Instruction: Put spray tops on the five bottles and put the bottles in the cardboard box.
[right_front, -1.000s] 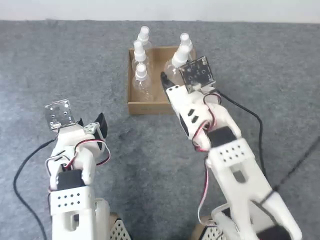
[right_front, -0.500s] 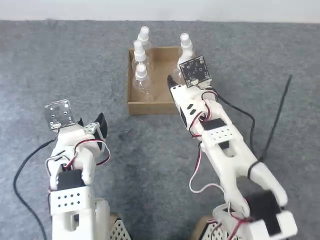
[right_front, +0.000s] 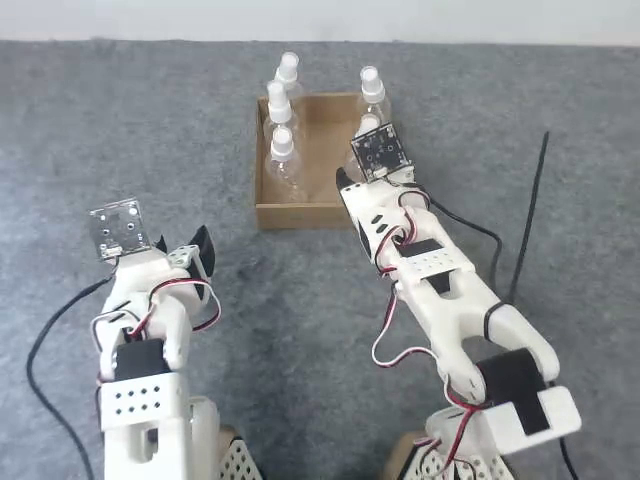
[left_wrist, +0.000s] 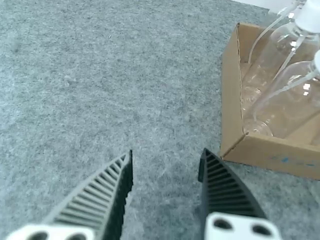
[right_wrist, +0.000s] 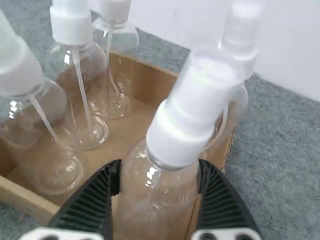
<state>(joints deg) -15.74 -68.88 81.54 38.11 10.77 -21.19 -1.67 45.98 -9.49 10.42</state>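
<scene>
Clamping a bottle (right_wrist: 150, 197) in the right gripper (right_wrist: 157, 170), with the ribbed fingers (right_wrist: 95, 200) pressed against either side of the clear body, just below the white spray top (right_wrist: 192, 112). Holds it inside the cardboard box (right_wrist: 150, 80), in the right half and towards the front wall; cannot tell whether the base touches the box floor. From above, places the held bottle's top just beyond the wrist camera board (right_front: 379, 152), which covers most of the bottle. Shares the box with four more bottles, all upright and all capped with spray tops: near bottle (right_front: 283, 150), middle bottle (right_front: 278, 100) and far bottle (right_front: 288, 70) in a row along the left wall, and corner bottle (right_front: 371, 85) at the far right, just behind the held one. Leaves bare box floor between that row and the held bottle. Hangs the left gripper (left_wrist: 166, 154) low over the grey carpet (left_wrist: 75, 75), jaws apart with nothing between them. Sits off the box's front left corner, near it but apart from it, and well apart from the held bottle
</scene>
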